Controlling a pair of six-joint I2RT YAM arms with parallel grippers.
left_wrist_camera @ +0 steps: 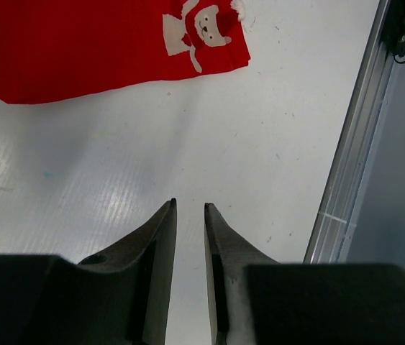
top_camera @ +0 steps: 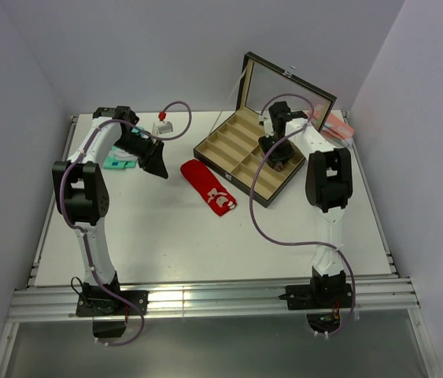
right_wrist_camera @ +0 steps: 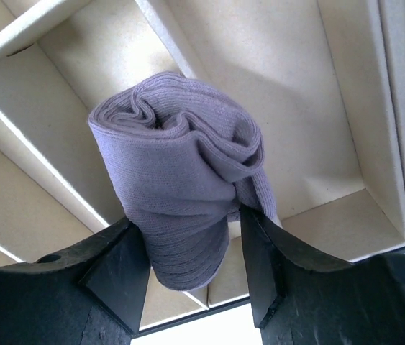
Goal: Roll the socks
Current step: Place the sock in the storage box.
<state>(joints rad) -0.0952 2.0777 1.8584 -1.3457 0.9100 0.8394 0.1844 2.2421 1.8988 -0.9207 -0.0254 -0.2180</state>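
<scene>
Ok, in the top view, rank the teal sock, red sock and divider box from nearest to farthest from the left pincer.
1. teal sock, just left of the left pincer, partly hidden by the arm.
2. red sock, flat to its right.
3. divider box, farther right, lid open.

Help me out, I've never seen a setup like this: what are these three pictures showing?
Two robot arms are bolted to a white table. One picture looks down from above; the other two come from cameras on each wrist. A red sock lies flat mid-table beside an open divided box. The left gripper, jaws nearly together, hangs empty over the table near that sock. The right gripper is over the box with a rolled purplish-grey sock between its fingers; a firm grip can't be confirmed.
</scene>
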